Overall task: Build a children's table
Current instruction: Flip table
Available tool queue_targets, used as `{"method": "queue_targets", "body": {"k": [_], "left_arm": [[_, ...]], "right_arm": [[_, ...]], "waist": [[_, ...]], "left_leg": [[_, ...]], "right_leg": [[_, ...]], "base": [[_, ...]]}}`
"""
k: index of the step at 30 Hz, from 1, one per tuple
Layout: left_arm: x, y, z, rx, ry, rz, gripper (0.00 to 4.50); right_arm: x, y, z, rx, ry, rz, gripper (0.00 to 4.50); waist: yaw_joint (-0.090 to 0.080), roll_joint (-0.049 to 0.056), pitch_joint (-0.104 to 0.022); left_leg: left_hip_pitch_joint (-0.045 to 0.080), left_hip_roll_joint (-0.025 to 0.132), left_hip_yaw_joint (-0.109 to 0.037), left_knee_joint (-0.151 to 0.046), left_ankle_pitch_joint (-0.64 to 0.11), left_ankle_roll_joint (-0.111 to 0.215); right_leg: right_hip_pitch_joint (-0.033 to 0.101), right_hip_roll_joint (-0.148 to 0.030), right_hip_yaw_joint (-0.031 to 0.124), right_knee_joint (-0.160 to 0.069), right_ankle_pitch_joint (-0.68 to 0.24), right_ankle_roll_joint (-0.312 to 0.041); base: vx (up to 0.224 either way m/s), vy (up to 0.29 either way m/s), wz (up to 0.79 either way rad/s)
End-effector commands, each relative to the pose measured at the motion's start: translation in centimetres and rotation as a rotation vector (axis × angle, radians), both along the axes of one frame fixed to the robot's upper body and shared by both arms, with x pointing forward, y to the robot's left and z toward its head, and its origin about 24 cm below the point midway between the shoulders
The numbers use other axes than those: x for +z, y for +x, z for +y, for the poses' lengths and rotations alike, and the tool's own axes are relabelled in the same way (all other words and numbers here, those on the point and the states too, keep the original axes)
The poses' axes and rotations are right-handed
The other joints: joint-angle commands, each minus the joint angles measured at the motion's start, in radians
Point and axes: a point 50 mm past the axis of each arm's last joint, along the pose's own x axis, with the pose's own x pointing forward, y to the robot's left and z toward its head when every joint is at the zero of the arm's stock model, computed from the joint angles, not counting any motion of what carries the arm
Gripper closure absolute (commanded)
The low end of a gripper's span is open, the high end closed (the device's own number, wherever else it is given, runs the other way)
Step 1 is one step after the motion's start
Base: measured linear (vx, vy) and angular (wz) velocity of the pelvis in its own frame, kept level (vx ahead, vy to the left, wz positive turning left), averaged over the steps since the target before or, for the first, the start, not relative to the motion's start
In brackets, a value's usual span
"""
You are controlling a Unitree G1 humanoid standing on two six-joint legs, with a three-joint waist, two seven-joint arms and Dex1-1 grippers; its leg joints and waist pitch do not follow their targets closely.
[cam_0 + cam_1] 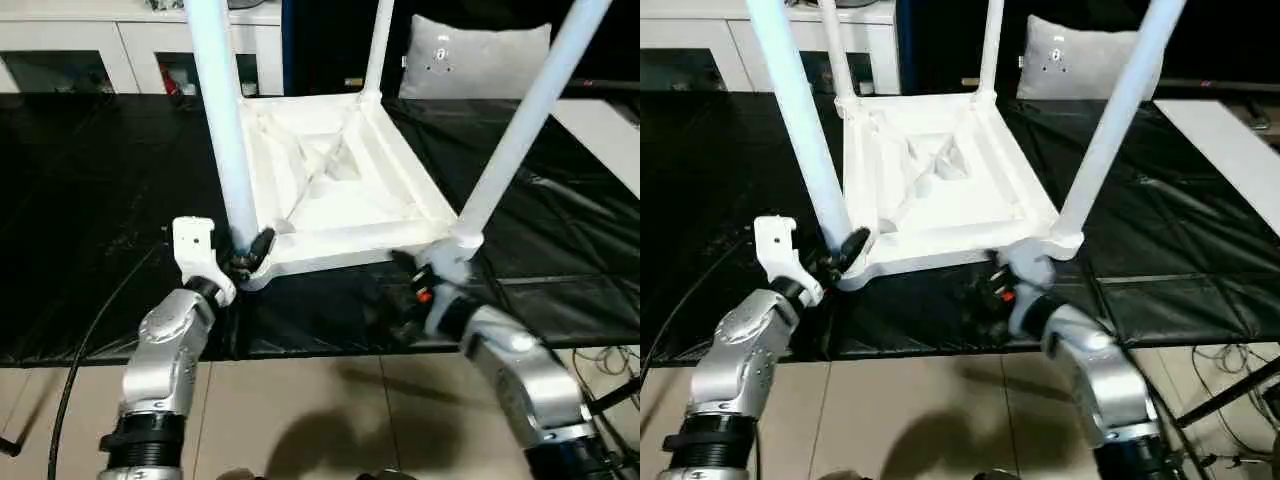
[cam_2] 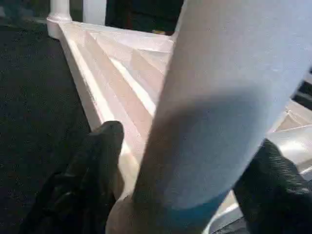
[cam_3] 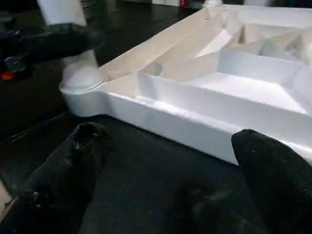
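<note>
Both forearms reach the upside-down table (image 1: 330,190) on the black mat. Left gripper (image 1: 250,257) straddles a leg (image 1: 225,130), fingers apart; right gripper (image 3: 170,165) open. All 4 legs seated; flipping probably follows.

I work in what looks like a home room set up for testing: white cabinets (image 1: 90,50) with glass doors behind, a grey cushion (image 1: 475,58), black sheeting (image 1: 90,220) over a work table, tiled floor (image 1: 300,420), loose cables (image 1: 85,350).

I see the children's table (image 1: 340,190) inverted at the black mat's (image 1: 90,220) near edge, cushion (image 1: 480,55) behind.
</note>
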Motion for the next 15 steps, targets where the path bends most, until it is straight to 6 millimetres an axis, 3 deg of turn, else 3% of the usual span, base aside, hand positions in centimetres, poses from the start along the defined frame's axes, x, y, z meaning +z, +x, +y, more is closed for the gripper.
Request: {"method": "queue_targets", "body": {"k": [1, 9, 15], "left_arm": [[0.38, -0.35, 0.72, 0.094, 0.019, -0.004, 1.33], [0.53, -0.75, 0.82, 0.137, 0.015, -0.012, 2.15], [0.6, -0.95, 0.53, 0.137, -0.003, 0.005, 2.28]], "right_arm": [[0.8, -0.13, 0.24, 0.015, 0.009, -0.041, 0.0], [0.71, -0.41, 0.26, 0.011, 0.025, -0.04, 0.0], [0.44, -0.36, 0.12, -0.011, 0.02, -0.03, 0.0]], "waist": [[-0.001, -0.006, -0.057], [-0.005, 0.0, -0.063], [-0.009, 0.003, -0.06]], "left_leg": [[-0.006, 0.076, -0.037, -0.099, -0.196, 0.026], [-0.01, 0.073, -0.033, -0.09, -0.127, 0.058], [-0.01, 0.074, -0.034, -0.093, -0.157, 0.047]], "right_leg": [[0.046, -0.076, 0.064, -0.084, -0.363, -0.13], [0.05, -0.074, 0.065, -0.073, -0.241, -0.176], [0.05, -0.075, 0.065, -0.076, -0.271, -0.177]], "base": [[0.0, 0.0, 0.0], [0.0, 0.0, 0.0], [0.0, 0.0, 0.0]]}}
